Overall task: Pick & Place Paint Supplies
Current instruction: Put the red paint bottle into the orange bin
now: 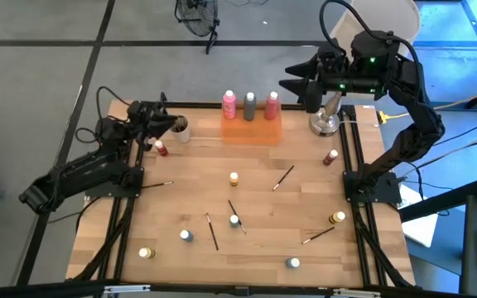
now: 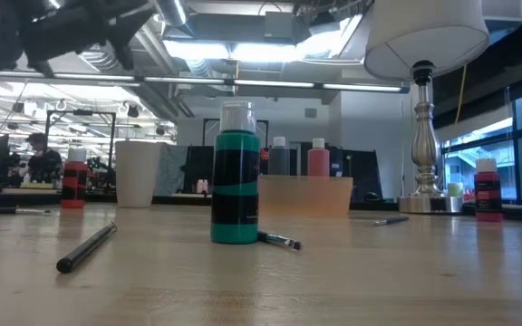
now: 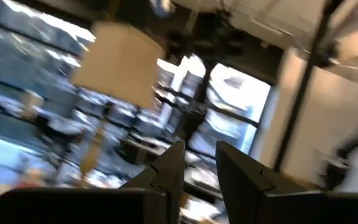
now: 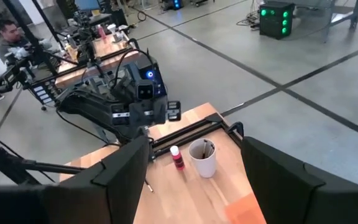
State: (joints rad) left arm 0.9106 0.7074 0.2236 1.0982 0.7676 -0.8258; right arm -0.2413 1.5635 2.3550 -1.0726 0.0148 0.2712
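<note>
At the back of the wooden table (image 1: 247, 265) the flat orange tray (image 1: 252, 128) serves as my landmark; three white-capped bottles (image 1: 250, 105) stand on it in a row, pink, grey, pink. No brand or lettering can be read on them. The teal bottle (image 2: 236, 177) closest to the low camera wears a black label, but no words show on it.

Left of the tray stands the beige cup (image 1: 180, 129) with dark brushes in it, and just beside the cup a red pot (image 1: 161, 148). The left tool (image 1: 161, 116) hangs above that cup, its fingers (image 3: 166, 171) a narrow gap apart and nothing visible between them. Right of the tray is a lamp with a silver base (image 1: 324, 122), and the right tool (image 1: 293, 84) hovers above the table's back edge next to it, fingers (image 4: 126, 168) spread wide and empty.

In front of the tray, well apart from it, small pots lie scattered: a yellow one (image 1: 233, 178) with a white lid, white-lidded ones (image 1: 186, 236), another red pot (image 1: 330, 156) off to the right. Thin dark brushes (image 1: 283, 177) lie loose among them. Beyond the table a person (image 4: 8, 34) sits at other benches.
</note>
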